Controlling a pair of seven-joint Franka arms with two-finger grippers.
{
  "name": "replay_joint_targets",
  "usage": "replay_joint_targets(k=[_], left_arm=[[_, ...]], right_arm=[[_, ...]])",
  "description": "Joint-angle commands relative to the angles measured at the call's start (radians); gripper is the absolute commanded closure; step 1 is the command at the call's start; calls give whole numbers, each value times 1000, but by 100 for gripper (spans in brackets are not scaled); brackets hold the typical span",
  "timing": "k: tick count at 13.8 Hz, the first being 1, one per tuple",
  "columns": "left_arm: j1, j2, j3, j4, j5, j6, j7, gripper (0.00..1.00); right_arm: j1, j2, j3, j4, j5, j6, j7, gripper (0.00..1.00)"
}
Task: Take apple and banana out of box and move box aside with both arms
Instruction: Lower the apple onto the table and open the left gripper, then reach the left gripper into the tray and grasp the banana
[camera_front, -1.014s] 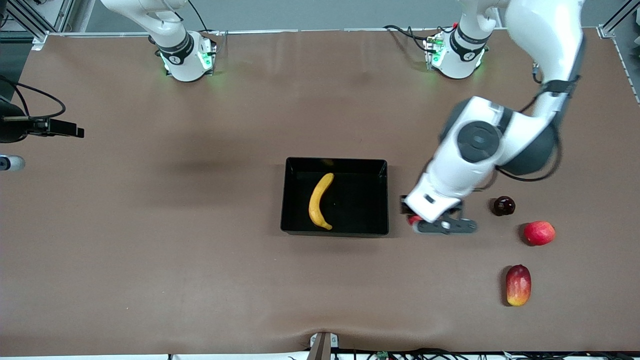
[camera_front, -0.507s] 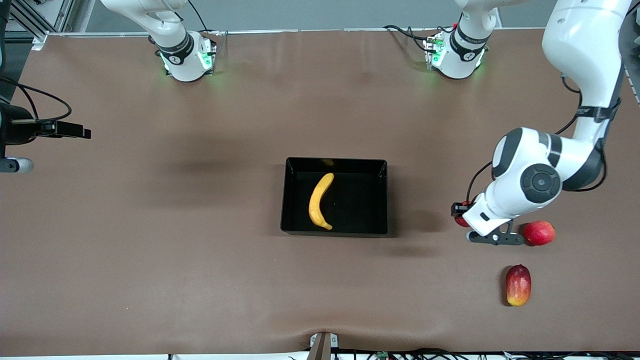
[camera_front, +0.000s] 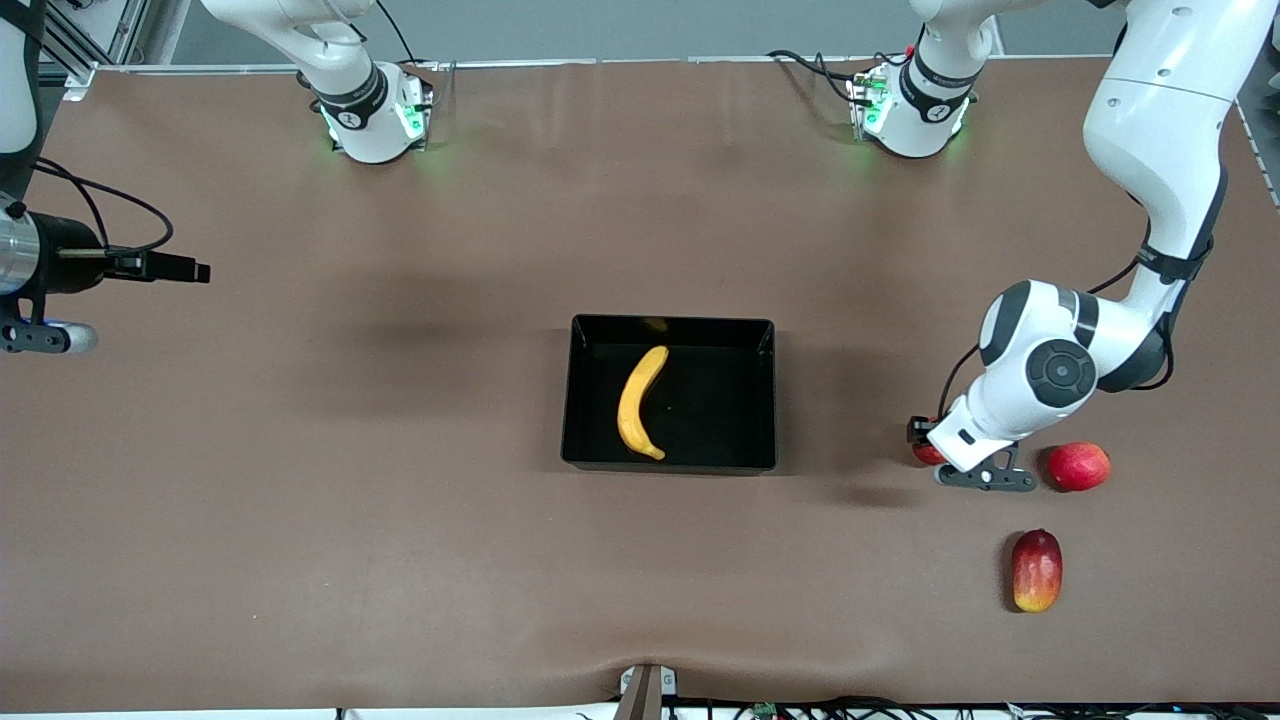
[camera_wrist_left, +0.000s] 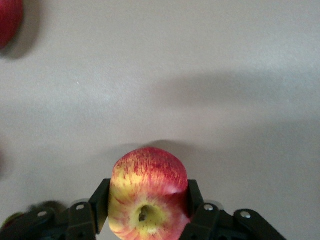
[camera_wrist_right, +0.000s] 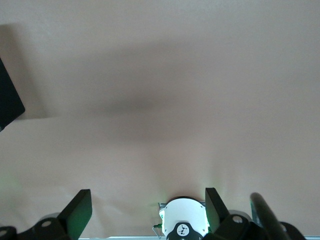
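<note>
The black box (camera_front: 769, 400) stands mid-table with the yellow banana (camera_front: 640, 400) lying in it. My left gripper (camera_front: 922, 445) is shut on a small red apple with yellow streaks (camera_wrist_left: 150, 180), low over the table between the box and a second round red fruit (camera_front: 1078, 466). Only a red sliver of the held apple (camera_front: 926, 456) shows in the front view. In the left wrist view my left gripper (camera_wrist_left: 145, 202) clamps the apple on both sides. My right gripper (camera_wrist_right: 148, 215) is open and empty, up in the air at the right arm's end of the table.
An oblong red-yellow mango (camera_front: 1036, 570) lies nearer the front camera than the round red fruit. The plum is hidden under the left arm. A corner of the box (camera_wrist_right: 7, 100) shows in the right wrist view. A dark red fruit edge (camera_wrist_left: 6, 20) shows in the left wrist view.
My left gripper has carried the apple away from the box toward the left arm's end, stopping beside the round red fruit and covering the plum. My right hand has shifted slightly toward mid-table.
</note>
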Motion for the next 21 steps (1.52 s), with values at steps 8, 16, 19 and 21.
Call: replay_joint_targets(k=[8,16,19,21], left_arm=[[-4,55,11,92,24,44,-13,0],[-13,-85,-206,95,7,-169,-224,0],[-100,-48,-274,141,41,-163,-311,0],[-243,15,-270,241,38,-163,-354,0]], right_arm=[[13,-11,39,-17,36,25,101,0],[15,-11,56,-18,36,32,102,0],[12,-12,98,-24,36,49,160,0],[13,-20,126,-56,36,84,202,0]])
